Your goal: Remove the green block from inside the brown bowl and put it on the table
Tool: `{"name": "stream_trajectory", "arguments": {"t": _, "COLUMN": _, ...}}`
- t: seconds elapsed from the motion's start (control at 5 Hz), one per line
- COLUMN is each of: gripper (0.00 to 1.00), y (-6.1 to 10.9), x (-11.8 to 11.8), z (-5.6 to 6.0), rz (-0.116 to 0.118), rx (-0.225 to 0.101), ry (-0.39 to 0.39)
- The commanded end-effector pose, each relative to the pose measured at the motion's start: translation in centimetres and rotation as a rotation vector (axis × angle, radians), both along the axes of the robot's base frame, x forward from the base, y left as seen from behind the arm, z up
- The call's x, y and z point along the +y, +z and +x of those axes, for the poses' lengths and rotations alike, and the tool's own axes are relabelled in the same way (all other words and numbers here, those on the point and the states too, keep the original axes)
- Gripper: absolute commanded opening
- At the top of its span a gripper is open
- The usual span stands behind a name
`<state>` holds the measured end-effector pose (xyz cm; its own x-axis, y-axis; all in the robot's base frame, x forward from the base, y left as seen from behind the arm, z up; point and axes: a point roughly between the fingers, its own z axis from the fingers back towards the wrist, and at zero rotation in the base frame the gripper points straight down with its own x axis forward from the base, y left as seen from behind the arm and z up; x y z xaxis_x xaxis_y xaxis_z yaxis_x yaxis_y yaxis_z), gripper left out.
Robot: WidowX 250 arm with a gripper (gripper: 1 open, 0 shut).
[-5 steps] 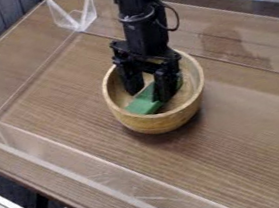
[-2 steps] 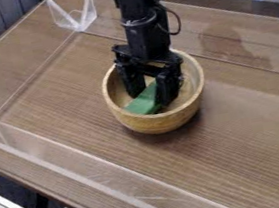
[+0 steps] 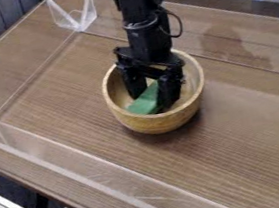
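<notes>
Around the frame's edges run clear acrylic walls point(image 3: 61, 181) bordering the table point(image 3: 44, 87); none stands near the centre. Just above centre sits one bowl point(image 3: 160, 108), with one green block point(image 3: 144, 103) lying inside it. One arm point(image 3: 142, 14) comes down from the top, its gripper point(image 3: 151, 86) inside the bowl, jaws spread wide on either side of the block, not closed on it. Against the earlier frames: the arm has moved lower; no visible change in block or bowl.

Block mostly hidden in the bowl
The pincer point(image 3: 152, 96) covers most of the green block point(image 3: 143, 104); arm's top is cut off
</notes>
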<state>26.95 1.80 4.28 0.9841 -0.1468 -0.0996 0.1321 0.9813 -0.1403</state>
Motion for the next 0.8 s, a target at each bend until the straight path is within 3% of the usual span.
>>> {"name": "stream_trajectory", "arguments": {"t": 0.0, "gripper": 1.0, "y": 0.62, "x": -0.19, "z": 0.56, "rz": 0.001, "rx": -0.037, "ry": -0.001}}
{"name": "stream_trajectory", "arguments": {"t": 0.6, "gripper": 1.0, "y": 1.33, "x": -0.53, "z": 0.65, "rz": -0.004, "rx": -0.057, "ry": 0.004}}
